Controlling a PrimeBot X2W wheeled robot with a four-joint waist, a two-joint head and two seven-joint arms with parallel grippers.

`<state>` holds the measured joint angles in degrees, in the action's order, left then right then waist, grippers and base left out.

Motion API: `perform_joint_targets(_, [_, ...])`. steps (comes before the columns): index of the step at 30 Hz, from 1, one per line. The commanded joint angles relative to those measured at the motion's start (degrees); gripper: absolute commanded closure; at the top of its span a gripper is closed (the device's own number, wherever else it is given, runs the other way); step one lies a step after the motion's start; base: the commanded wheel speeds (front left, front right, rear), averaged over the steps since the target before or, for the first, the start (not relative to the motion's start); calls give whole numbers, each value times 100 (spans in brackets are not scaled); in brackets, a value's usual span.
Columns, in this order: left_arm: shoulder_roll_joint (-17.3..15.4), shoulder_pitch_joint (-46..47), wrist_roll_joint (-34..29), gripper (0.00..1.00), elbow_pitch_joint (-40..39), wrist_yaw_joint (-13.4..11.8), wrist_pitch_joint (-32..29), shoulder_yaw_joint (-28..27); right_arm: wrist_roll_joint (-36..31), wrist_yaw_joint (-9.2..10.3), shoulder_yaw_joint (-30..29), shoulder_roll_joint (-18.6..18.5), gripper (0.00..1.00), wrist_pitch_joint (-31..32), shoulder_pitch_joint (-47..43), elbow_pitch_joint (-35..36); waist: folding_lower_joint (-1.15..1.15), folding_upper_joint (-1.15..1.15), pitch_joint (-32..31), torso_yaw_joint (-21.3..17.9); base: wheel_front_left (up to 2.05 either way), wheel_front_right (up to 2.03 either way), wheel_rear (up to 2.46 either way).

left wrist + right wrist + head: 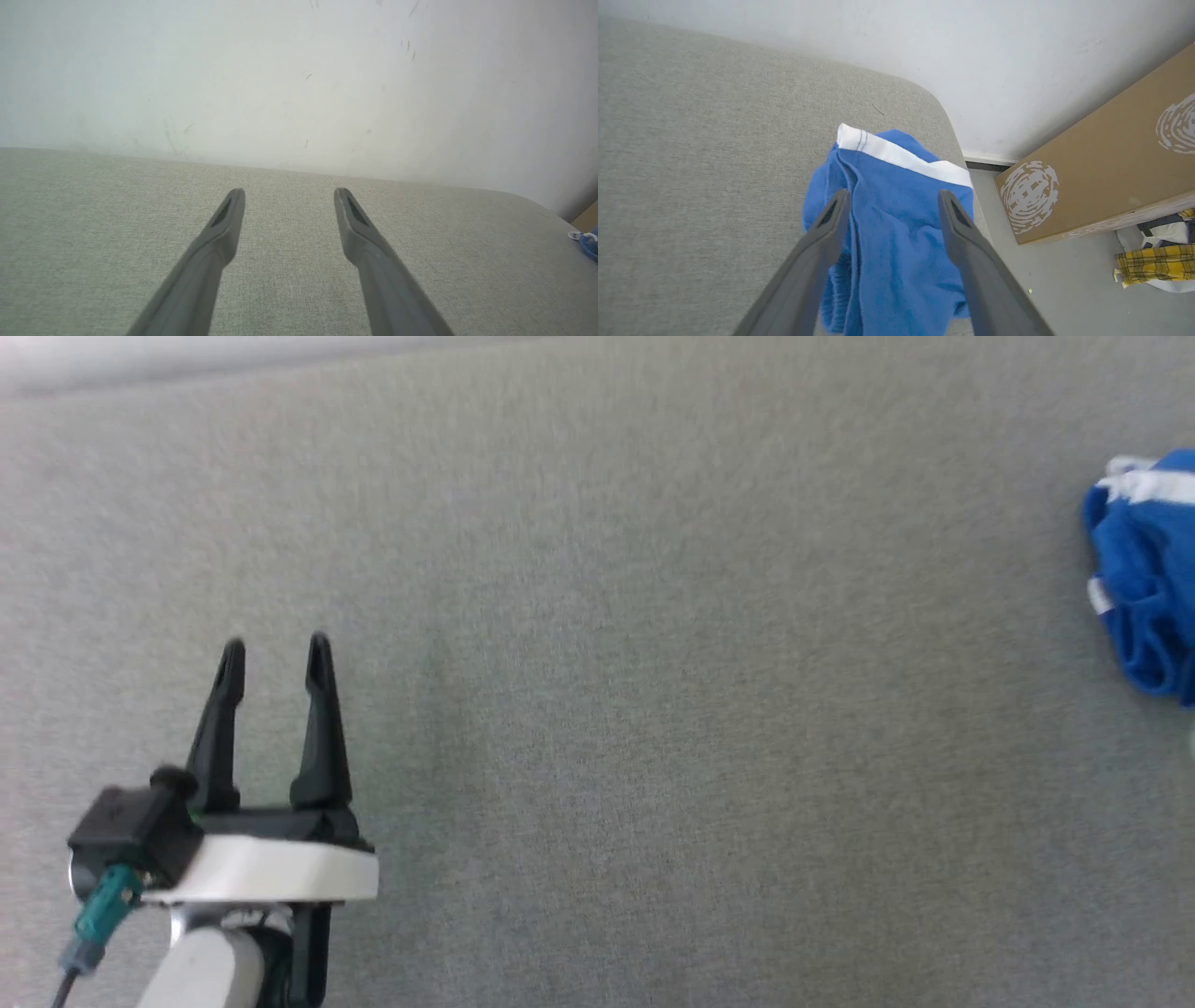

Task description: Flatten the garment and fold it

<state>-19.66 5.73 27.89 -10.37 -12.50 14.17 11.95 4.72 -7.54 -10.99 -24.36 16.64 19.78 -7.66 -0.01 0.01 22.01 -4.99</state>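
Blue thin fabric, all bunched up. That's the garment [896,252], sitting in a crumpled heap right at the rounded corner of the grey padded table [653,663], close to the wall [280,70]. White stripe [901,156] runs along the far side, and the rest is folds on folds, so nothing flat abt it yet. In the head view it's way off at the right edge, partly cut off by the frame.

Right gripper [894,196]: fingers spread apart w/ nothing between them, hanging over the heap and pointing into it. Can't tell if the tips touch the cloth or sit just above. IMO it's there bc the first job is grabbing the pile and dragging it toward the middle, where there's room to spread it. At the corner part of it would hang off the edge once opened up.

Left gripper [276,646]: also wide apart, holding nothing, over bare table well apart from the garment. Prob idle bc there's nothing near it to work on.

Off the table there's a cardboard box [1101,177] and some yellow plaid cloth [1153,263] on the floor [1064,289]. Not part of this, but a sloppy pull toward that side could tip the garment off the edge. Task-wise: basically at the start, flattening not begun.
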Motion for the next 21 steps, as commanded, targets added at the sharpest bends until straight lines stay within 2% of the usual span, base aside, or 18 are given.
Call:
perform_joint_targets(1, [21,-82,17,0,21,-38,35,-41,39,5,24,106,0,-82,-74,66,1,-1,-651,-12,0,0,0])
perform_joint_targets(6, [102,-390,14,0,99,-19,65,-135,-26,5,209,797,0,-724,-498,451,1,-1,-1143,71,0,0,0])
perform_joint_targets(9, [162,-453,-59,0,189,161,78,-135,-266,5,226,1311,0,-1140,-826,721,1,-1,-1420,193,0,0,0])
perform_joint_targets(10, [162,-453,-59,0,189,161,78,-135,-266,5,226,1311,0,-1140,-826,721,1,-1,-1420,193,0,0,0])
perform_joint_targets(17, [427,-616,-281,0,469,426,82,-232,-615,5,37,1962,0,-1995,-1448,989,1,-1,-1812,355,0,0,0])
perform_joint_targets(21, [620,-833,-492,0,633,489,82,-288,-754,5,-33,2124,0,-2534,-1835,944,1,-1,-1967,397,0,0,0])
